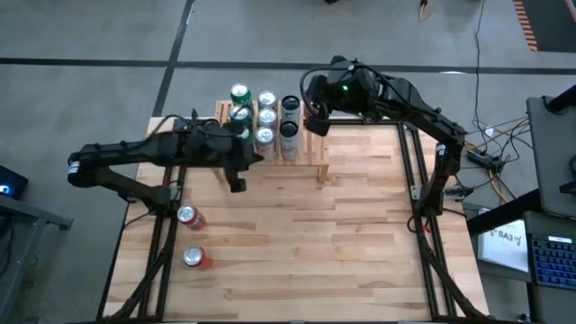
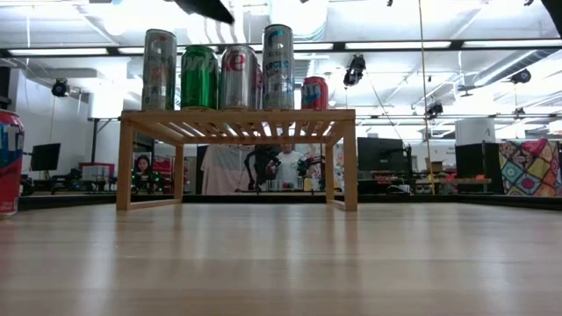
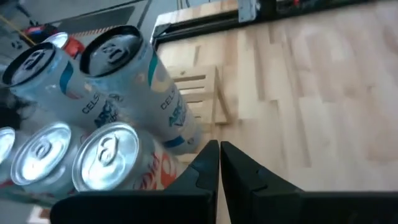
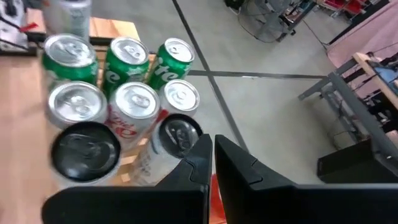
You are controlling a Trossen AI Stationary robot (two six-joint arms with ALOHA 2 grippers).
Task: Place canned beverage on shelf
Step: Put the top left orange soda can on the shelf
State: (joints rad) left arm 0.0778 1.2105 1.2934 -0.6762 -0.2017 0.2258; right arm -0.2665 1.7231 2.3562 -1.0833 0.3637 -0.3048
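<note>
Looking down reveals two loose cans (image 1: 191, 238) in front of the shelf (image 1: 315, 148); both tools together, empty.

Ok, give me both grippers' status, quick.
Left gripper: closed, holding nothing, beside the cans on the shelf.
Right gripper: closed, holding nothing, above the shelf's cans.

The shelf (image 1: 317, 153), a low light-wood rack with a slatted top and short legs, stands at the far edge of the tabletop. On its top stand upright cans spread from one end to the other: green cans (image 1: 240, 94), silver cans with red lettering (image 1: 266, 115) and taller slim pale cans (image 1: 289, 108). Two red-and-silver cans (image 1: 190, 217) lie apart on the tabletop's left side, one nearer the front (image 1: 194, 257).
</note>
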